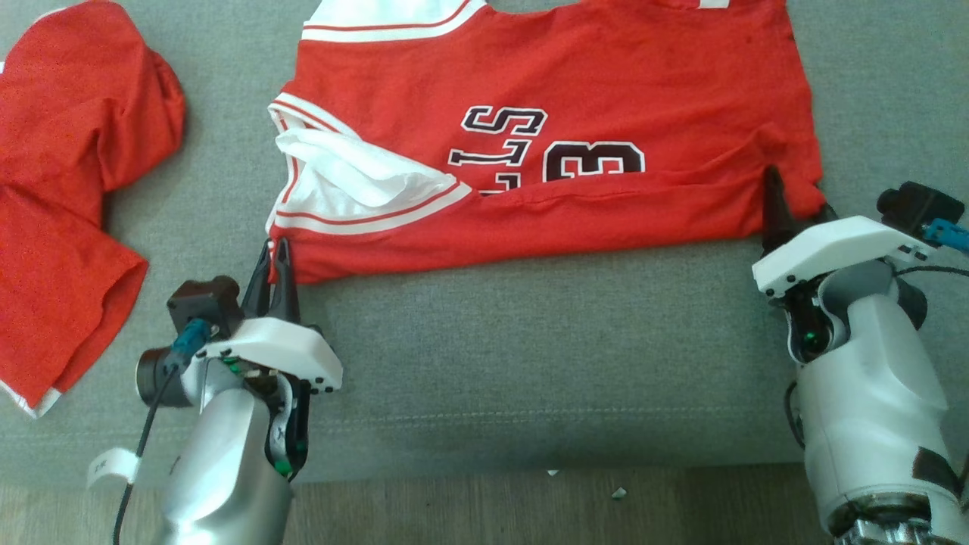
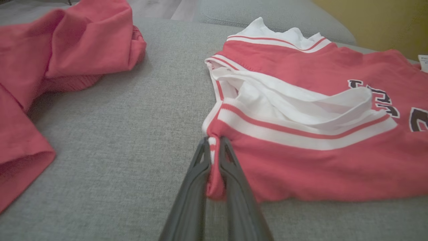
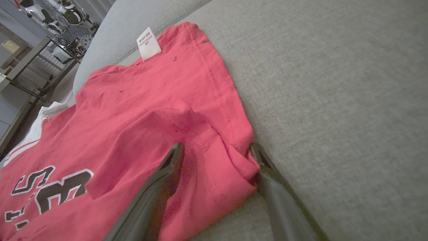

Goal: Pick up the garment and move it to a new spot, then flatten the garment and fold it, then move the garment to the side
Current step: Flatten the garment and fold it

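Red-and-white fabric basketball jersey point(image 1: 530, 113), part-folded, flat on grey woven cushion point(image 1: 530, 341). Left gripper point(image 1: 276, 256): clenched on its near-left corner. Right gripper point(image 3: 216, 149): fingers spread wide, straddling the near-right corner.

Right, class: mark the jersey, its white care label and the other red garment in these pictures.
jersey point(image 1: 606, 83), head view, plain red cloth above the lettering.
care label point(image 3: 148, 43), right wrist view, middle of the white tag.
other red garment point(image 1: 68, 151), head view, its crumpled upper part.
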